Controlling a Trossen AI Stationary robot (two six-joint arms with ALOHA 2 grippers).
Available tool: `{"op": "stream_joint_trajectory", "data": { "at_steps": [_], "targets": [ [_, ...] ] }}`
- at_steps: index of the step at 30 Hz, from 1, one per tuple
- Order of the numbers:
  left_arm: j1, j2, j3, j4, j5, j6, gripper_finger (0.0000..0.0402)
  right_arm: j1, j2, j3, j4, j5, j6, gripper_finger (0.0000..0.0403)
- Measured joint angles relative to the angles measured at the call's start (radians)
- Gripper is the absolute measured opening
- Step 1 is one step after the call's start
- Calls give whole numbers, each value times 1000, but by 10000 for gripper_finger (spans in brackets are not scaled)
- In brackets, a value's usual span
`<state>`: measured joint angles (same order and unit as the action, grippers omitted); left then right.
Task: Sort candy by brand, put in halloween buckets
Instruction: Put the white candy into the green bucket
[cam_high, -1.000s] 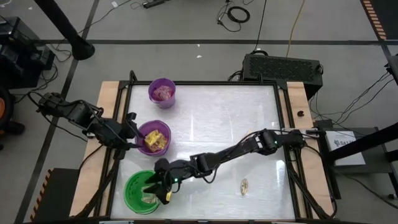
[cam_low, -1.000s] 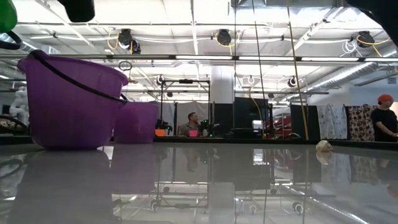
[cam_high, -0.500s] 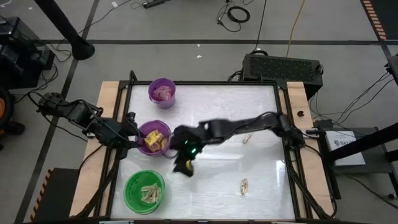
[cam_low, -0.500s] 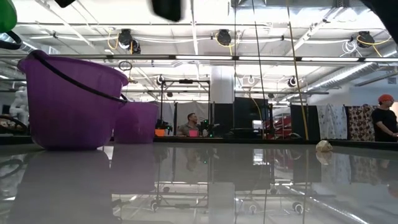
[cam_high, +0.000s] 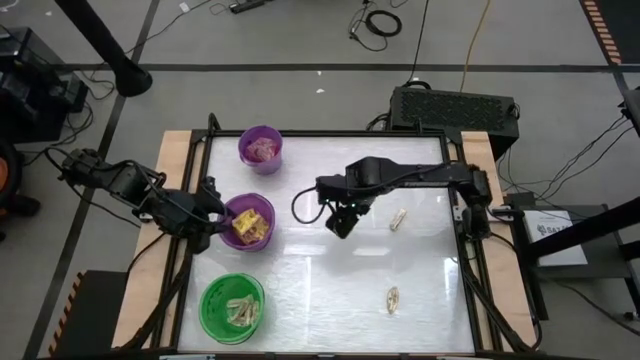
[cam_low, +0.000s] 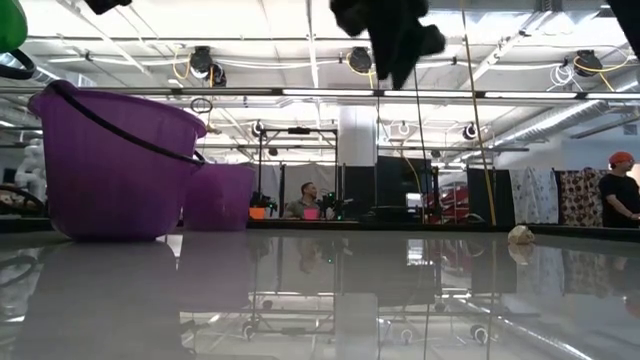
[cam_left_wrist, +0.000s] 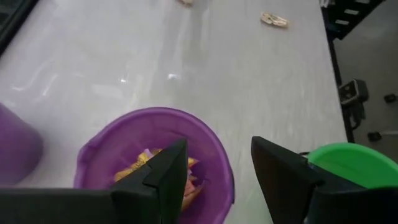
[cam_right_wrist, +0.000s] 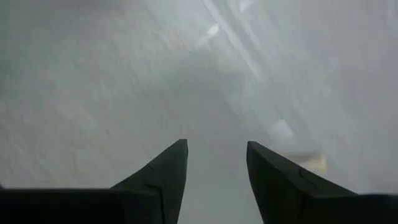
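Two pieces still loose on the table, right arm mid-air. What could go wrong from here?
1. The right gripper, open and empty above the table, looks to be heading for the tan piece; such a small, flat piece could slip from between its fingers.
2. The second tan piece lies near the table's front; a nudge might push it farther off.
3. The left gripper hovers at the wider purple bucket's rim and might block a drop there.
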<state>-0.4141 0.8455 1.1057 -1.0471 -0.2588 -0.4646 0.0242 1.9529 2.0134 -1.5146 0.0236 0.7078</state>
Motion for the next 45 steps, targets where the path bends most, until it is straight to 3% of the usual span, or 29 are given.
{"op": "stream_joint_trajectory", "data": {
  "at_steps": [2,5,13,22,29,45],
  "targets": [
    [0,-1,0,0,-13,-1,185,-32,-19,-82,-25,-14,17,157],
    [0,3,0,0,-17,-12,185,-85,-75,-280,-43,50,78,155],
    [0,11,0,-9,-31,-27,185,-219,-285,-773,280,27,214,155],
    [0,19,0,-8,-44,-27,185,-265,-486,-1123,512,27,516,155],
    [0,19,0,-9,-74,-25,185,-265,-532,-1264,691,28,759,155],
    [0,19,0,-9,-86,-18,185,-222,-526,-1292,704,102,1009,155]
  ]
}}
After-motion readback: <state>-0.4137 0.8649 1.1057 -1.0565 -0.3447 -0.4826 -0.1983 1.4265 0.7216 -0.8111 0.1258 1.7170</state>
